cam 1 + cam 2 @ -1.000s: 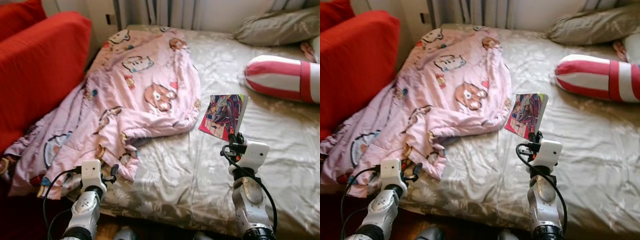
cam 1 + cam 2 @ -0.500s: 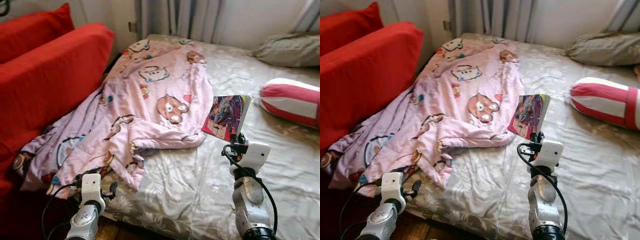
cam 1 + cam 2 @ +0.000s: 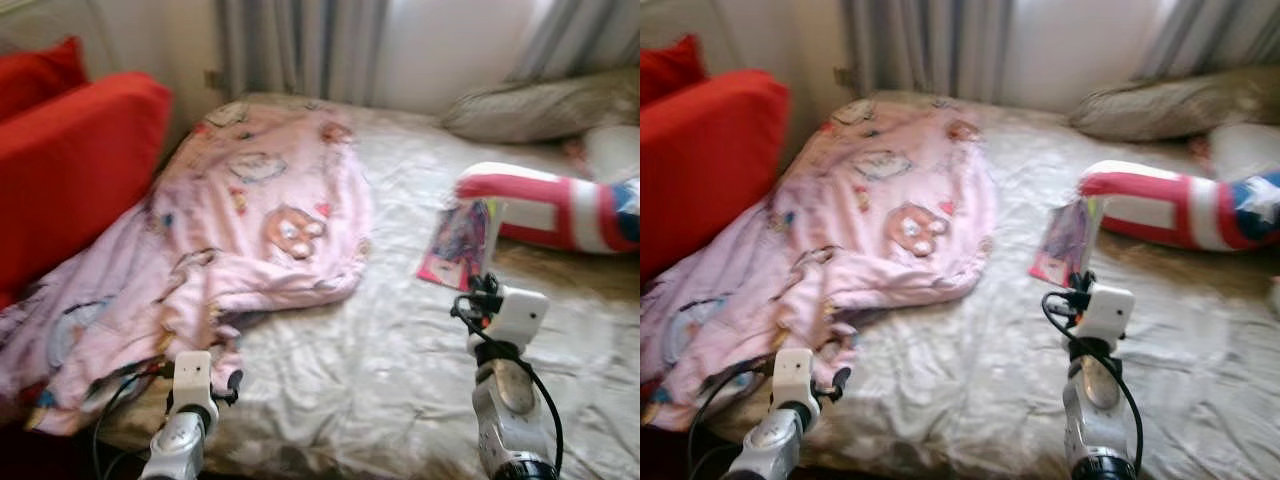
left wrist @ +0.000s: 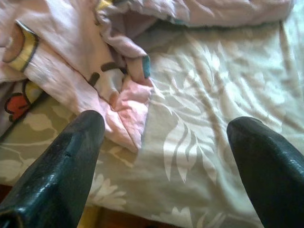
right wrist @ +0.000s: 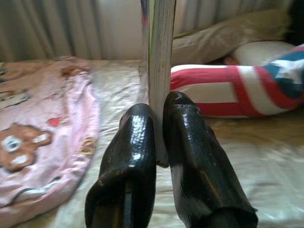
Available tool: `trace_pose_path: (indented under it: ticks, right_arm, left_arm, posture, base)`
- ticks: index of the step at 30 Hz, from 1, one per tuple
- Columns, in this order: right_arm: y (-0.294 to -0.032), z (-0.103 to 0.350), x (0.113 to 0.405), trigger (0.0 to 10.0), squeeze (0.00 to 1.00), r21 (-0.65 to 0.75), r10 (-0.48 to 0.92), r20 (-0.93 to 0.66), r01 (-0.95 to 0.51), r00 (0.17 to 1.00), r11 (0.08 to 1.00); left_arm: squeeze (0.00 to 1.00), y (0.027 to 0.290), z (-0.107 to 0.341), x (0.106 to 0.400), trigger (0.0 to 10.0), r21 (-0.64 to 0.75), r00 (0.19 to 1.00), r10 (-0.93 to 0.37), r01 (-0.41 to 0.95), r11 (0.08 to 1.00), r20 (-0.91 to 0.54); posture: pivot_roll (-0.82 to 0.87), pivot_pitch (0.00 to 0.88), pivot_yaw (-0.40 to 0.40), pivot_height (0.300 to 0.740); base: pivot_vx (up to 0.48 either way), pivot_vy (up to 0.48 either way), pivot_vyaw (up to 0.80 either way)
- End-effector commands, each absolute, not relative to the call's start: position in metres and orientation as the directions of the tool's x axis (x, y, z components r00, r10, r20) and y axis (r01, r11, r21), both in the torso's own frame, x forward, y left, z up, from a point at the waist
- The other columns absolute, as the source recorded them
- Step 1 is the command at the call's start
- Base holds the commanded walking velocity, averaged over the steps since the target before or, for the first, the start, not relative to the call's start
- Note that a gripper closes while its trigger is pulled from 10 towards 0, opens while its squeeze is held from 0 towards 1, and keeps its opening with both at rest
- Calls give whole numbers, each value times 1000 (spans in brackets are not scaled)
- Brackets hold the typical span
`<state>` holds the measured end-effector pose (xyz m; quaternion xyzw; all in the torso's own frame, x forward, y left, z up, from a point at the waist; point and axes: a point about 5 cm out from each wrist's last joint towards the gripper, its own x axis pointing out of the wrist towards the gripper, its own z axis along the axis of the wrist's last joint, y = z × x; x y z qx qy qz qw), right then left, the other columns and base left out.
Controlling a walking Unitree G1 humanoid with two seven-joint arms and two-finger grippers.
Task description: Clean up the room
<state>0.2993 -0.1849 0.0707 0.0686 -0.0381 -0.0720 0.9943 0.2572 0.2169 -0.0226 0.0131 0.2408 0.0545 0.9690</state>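
Book [image 5: 159, 52] is pinched by its lower edge between the closed fingers of the right hand [image 5: 160, 111] and held upright above the bed [image 3: 400, 340], presumably for carrying off, while the left hand [image 4: 166, 137] is kept spread and empty near the pink blanket [image 3: 230, 230].

The left claw [image 4: 166, 156], fingers spread, hovers over the bedsheet [image 4: 213, 85] beside the pink blanket [image 4: 71, 61].

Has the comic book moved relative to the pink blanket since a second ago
Yes. The comic book, clamped in the right claw, now stands clear of the pink blanket with bare bedsheet between them, nearer the striped bolster; earlier it sat against the blanket's edge.
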Motion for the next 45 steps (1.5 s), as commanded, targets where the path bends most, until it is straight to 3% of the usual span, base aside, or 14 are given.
trace_pose_path:
  ticks: [1, 36, 45]
  right_arm:
    - [-181, 84, 305, 10000, 0, 137, -127, 132, 108, 983, 985]
    - [-179, 76, 303, 10000, 0, 134, -135, 103, 121, 985, 984]
    - [-179, 77, 304, 10000, 0, 132, -135, 103, 121, 985, 984]
  left_arm:
    - [0, 215, -28, 252, 10000, 57, 864, 108, -92, 994, -491]
    - [0, 209, -29, 252, 10000, 61, 870, 78, -55, 997, -487]
    - [0, 208, -28, 252, 10000, 55, 871, 75, -55, 997, -486]
  posture:
    - [30, 66, -67, 739]
    - [30, 22, -55, 739]
    - [28, 33, -59, 739]
  base:
    - [0, -356, 0]
    - [0, -340, 0]
    - [0, -91, 0]
